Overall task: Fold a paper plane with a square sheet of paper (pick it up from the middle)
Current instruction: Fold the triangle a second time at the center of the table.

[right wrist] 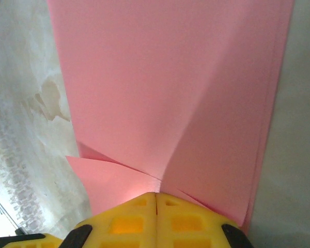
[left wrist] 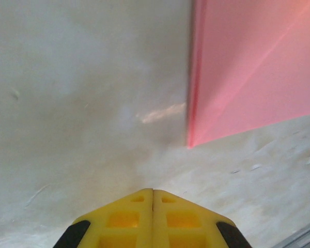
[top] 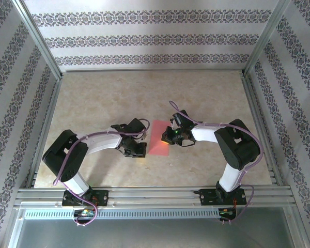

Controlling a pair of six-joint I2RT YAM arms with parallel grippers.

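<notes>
Left jaws: closed tip to tip with nothing between them, low over bare table (top: 93, 103), just beside the sheet's left edge and not touching it.
Square sheet of paper (top: 160, 138): flat on the table midway between my two arms, already folded narrower than a square.
Right jaws: closed, the tips resting on the sheet's right side. I cannot tell whether a layer is nipped between them.
Step in hand: mid-fold, I judge. Layers and a slanted crease are in, but there is no point or centre ridge, so no dart yet. My right jaws seem to be pinning or pressing a fold.
Next move: probably my left jaws coming across to the near edge to lift or flatten a flap. That calls for the right side holding firm, as thin paper slides easily.
Left wrist view: the stacked layers along the left edge (left wrist: 192, 77), one sharp corner and the diagonal crease, all too fine to make out from above.
Top view: how both arms stand around the sheet.
Right wrist view: flaps (right wrist: 108, 173) converging at my tips, and doubled edges on the far side.
</notes>
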